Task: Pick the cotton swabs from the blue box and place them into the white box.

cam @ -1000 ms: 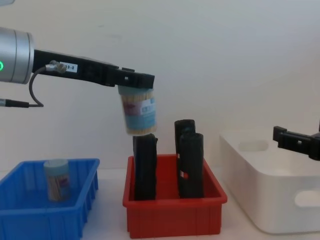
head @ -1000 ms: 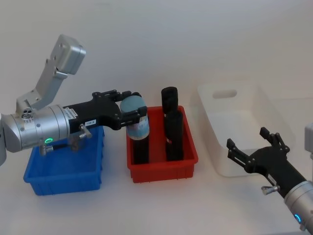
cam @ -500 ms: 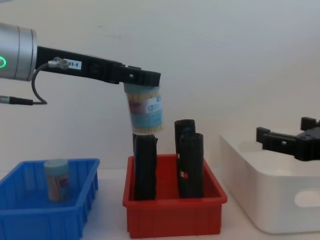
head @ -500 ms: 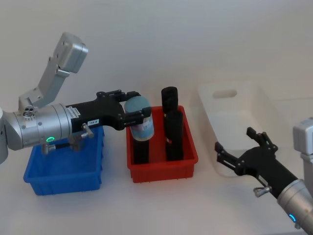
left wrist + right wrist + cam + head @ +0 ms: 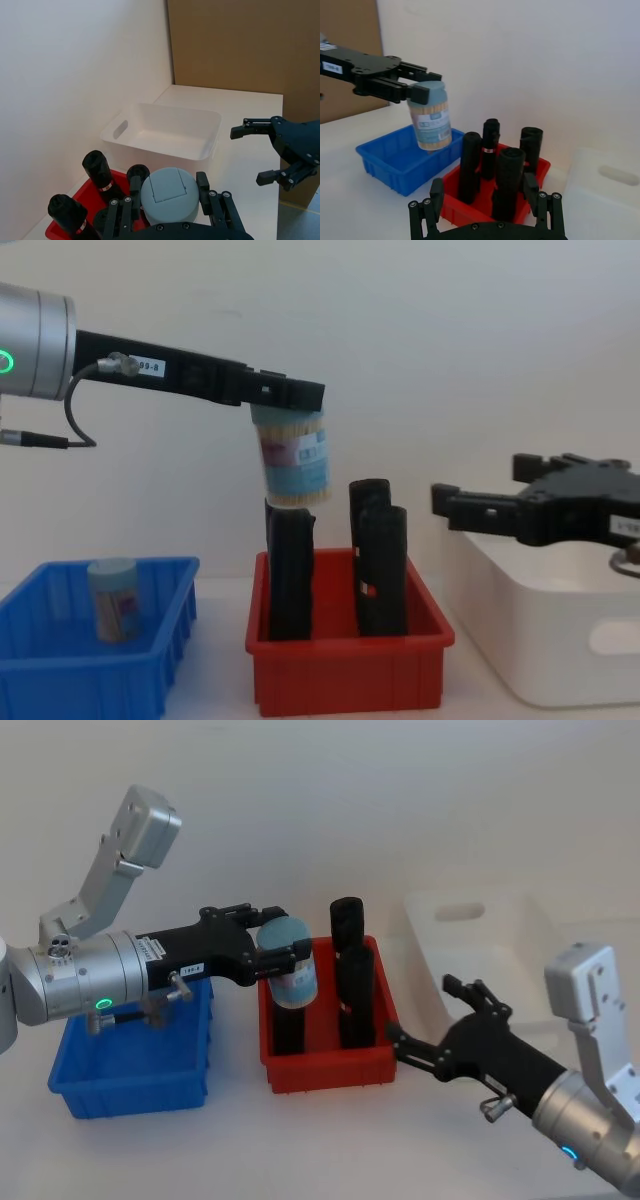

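Nearest the robot, the right pincer (image 5: pixel 420 1010) hung well above the table (image 5: pixel 300 1140) at the front right, its fingers spread wide and empty, aimed toward ten o'clock in the head view. Beyond it on the left sat the blue box (image 5: pixel 130 1092), where the chest view showed a second jar (image 5: pixel 112 598) of cotton swabs standing upright. The red bin (image 5: pixel 330 1067) stood in the middle with tall black containers (image 5: pixel 347 920) upright in it. Above its left side the left pincer (image 5: pixel 283 933) was clamped on a cotton swab jar (image 5: pixel 294 982) at the pale blue lid. The jar's body hung below, its long axis close to vertical with a slight lean. Its base was right above the top of one black container, and whether they touched could not be told. Farther back and right, the white box (image 5: pixel 520 905) lay at about three o'clock from the held jar, well apart, with the black containers and the open right pincer between. That relation governed the coming move: the jar was clear of the blue box, its target lay to its right, and the right pincer was much nearer the white box than the left. A handover at the jar's body looked likely, or else a rightward carry high enough to pass over the black containers.
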Controlling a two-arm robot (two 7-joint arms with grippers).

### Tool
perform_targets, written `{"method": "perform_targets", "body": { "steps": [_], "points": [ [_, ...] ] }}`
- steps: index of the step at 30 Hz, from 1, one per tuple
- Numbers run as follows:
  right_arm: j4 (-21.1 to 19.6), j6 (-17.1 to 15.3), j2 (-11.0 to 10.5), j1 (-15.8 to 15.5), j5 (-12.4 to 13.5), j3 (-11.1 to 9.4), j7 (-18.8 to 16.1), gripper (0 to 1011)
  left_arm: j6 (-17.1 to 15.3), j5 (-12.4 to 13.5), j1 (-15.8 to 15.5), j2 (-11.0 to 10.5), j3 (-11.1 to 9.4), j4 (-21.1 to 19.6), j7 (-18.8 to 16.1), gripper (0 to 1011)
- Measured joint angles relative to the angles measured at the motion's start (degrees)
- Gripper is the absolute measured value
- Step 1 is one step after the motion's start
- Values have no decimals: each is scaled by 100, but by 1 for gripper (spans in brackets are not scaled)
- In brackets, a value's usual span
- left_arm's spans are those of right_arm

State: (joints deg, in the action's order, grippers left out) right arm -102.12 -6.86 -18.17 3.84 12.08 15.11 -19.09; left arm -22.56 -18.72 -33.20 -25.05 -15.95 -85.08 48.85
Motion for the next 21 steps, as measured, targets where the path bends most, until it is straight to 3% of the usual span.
{"method": "perform_targets", "body": {
  "steps": [10,21],
  "points": [
    [123,-348,172,471,-358,138,-802,1001,-4,-3,-5,4,-2,5,15,670],
    [402,-598,372,893,-627,241,-1124,1001,-4,-2,-10,4,-2,5,21,670]
  ]
}}
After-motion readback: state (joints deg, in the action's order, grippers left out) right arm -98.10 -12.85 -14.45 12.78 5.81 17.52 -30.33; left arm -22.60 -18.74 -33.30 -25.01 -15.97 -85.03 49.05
